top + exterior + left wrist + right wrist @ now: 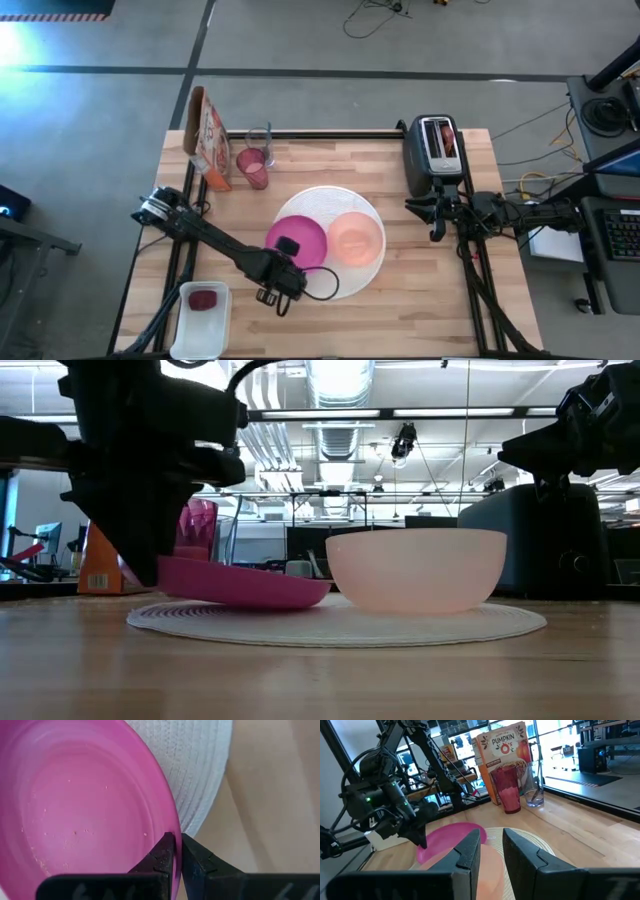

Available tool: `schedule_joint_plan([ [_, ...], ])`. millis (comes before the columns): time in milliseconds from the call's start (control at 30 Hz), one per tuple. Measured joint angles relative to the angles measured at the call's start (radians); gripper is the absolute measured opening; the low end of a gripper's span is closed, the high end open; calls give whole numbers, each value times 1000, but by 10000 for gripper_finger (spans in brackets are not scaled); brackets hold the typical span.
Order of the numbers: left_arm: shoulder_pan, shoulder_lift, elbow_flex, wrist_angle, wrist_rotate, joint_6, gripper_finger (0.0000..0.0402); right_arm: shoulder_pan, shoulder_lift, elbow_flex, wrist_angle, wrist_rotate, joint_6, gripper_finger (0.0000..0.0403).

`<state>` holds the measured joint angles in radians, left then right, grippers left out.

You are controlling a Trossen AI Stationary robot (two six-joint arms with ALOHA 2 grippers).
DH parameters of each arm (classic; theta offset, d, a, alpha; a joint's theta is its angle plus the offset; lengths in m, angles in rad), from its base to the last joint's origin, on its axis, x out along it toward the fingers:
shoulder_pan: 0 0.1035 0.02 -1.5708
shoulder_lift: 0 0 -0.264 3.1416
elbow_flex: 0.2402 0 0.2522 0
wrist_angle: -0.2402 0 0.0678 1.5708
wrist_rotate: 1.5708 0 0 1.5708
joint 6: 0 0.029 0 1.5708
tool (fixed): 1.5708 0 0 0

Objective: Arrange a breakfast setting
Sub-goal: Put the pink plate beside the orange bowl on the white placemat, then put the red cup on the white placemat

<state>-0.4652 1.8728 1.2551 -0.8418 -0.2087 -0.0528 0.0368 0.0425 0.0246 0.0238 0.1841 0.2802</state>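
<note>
A magenta plate [297,238] lies on the big white placemat [335,280] beside a pale pink bowl [356,238]. In the low view the magenta plate [250,585] is tilted, with its far side resting on the white placemat [340,622] and its gripper side raised. My left gripper [176,840] points down at the plate's near rim and is shut on it. My right gripper [492,847] waits level at the table's right, by the toaster, with its fingers apart and nothing between them. A dark red fruit [204,298] lies in a white tray. My left gripper pinches the magenta plate's rim [172,827] on its near side between its two fingertips, one over the plate's upper face and one outside it. The fingers come from above, pointing steeply down. The held side is lifted and the opposite edge [318,592] rests on the white placemat.
A pink tumbler [252,167], a clear glass [262,140] and a cereal box [208,140] stand at the far left. A black toaster [435,150] stands at the far right. The white tray [200,325] sits at the near left corner. Bare wood shows near the front edge.
</note>
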Motion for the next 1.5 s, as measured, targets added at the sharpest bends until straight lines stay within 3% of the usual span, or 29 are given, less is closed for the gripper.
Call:
schedule_joint_plan([
  [400, -1, 11, 4, -22, -51, -55, 36, 0, 0, 0, 0, 0, 0, 73],
  [667, -2, 5, 57, -63, -55, -122, 95, 0, 0, 0, 0, 0, 0, 73],
  [933, -23, -75, 110, -210, -256, -198, 150, 0, 0, 0, 0, 0, 0, 73],
  [1100, -12, -161, 93, -311, -269, -276, 158, 0, 0, 0, 0, 0, 0, 73],
  [1300, 76, -305, 29, -367, -278, -295, 155, 0, 0, 0, -1, 0, 0, 73],
  [1500, 255, -433, -65, -299, -279, -163, 155, 0, 0, 0, -3, 0, 0, 73],
])
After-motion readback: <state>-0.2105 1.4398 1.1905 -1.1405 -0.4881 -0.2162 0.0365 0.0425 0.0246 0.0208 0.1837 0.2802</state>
